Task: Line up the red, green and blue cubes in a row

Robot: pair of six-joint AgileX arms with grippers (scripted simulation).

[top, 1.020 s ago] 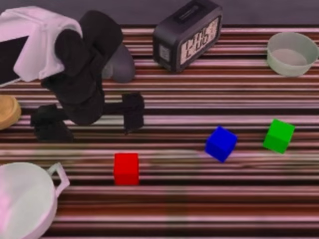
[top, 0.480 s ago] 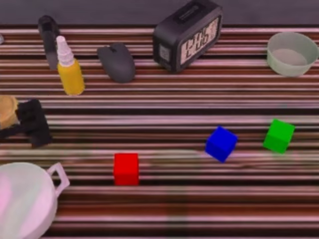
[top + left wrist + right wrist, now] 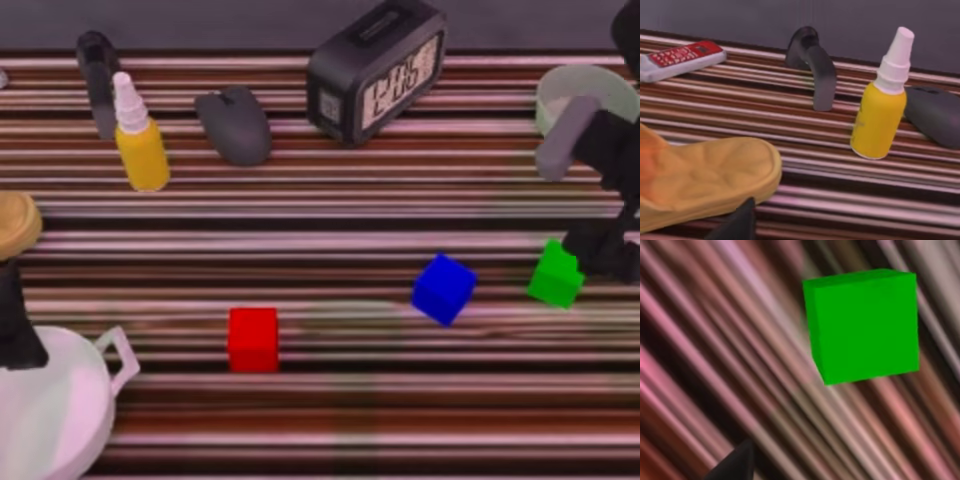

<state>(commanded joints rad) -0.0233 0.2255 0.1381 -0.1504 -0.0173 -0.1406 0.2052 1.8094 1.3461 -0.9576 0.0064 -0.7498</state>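
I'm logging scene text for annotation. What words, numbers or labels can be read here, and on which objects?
Nothing reads clearly.
Clock: display segments, too blurred to read.
Phone handset: red keypad marks, too small to read.
Yellow bottle: no visible label.
Cubes, mouse, bowls: plain.

Top view: overhead, facing down on the striped tabletop (image 3: 330, 200).
Left wrist view: low, close, facing the far-left corner; shares the yellow bottle (image 3: 879, 117) (image 3: 141, 152).
Right wrist view: very close above the green cube (image 3: 865, 325) (image 3: 553, 275), shared likewise.

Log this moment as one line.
right gripper: beside bright green cube | left arm: top view's left edge | red cube, blue cube: untouched
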